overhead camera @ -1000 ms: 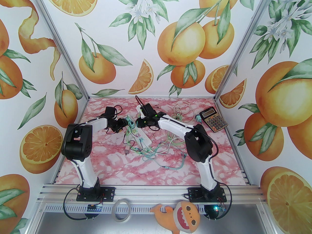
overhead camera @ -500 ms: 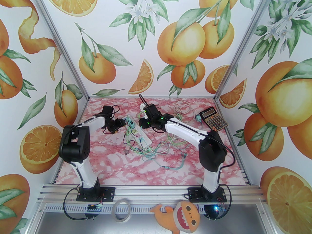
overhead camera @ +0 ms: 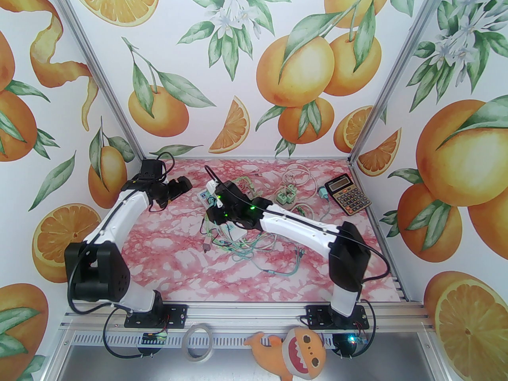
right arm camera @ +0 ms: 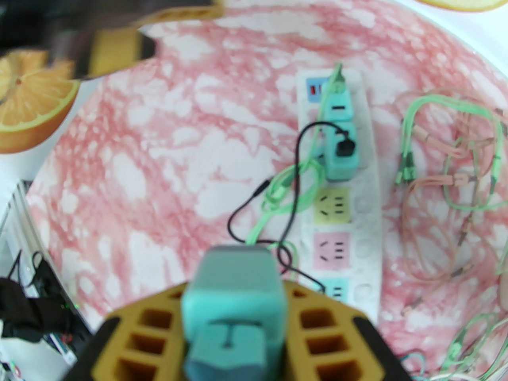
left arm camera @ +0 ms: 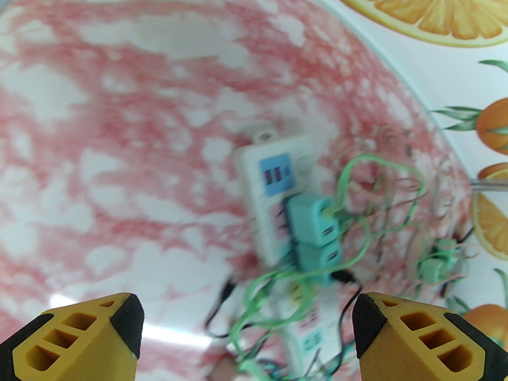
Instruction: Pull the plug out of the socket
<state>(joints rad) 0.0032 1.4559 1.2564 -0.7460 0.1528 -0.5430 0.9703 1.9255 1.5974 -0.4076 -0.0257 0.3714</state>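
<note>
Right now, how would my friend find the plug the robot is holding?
Start at the pink marble table and find the long white power strip in its middle. The right gripper is near it, and the teal plug sits between its yellow fingers. The two other teal plugs are stuck in the strip; this one is not.

glossy plastic plug [right arm camera: 234,304], ribbed fingers [right arm camera: 317,331]
</note>
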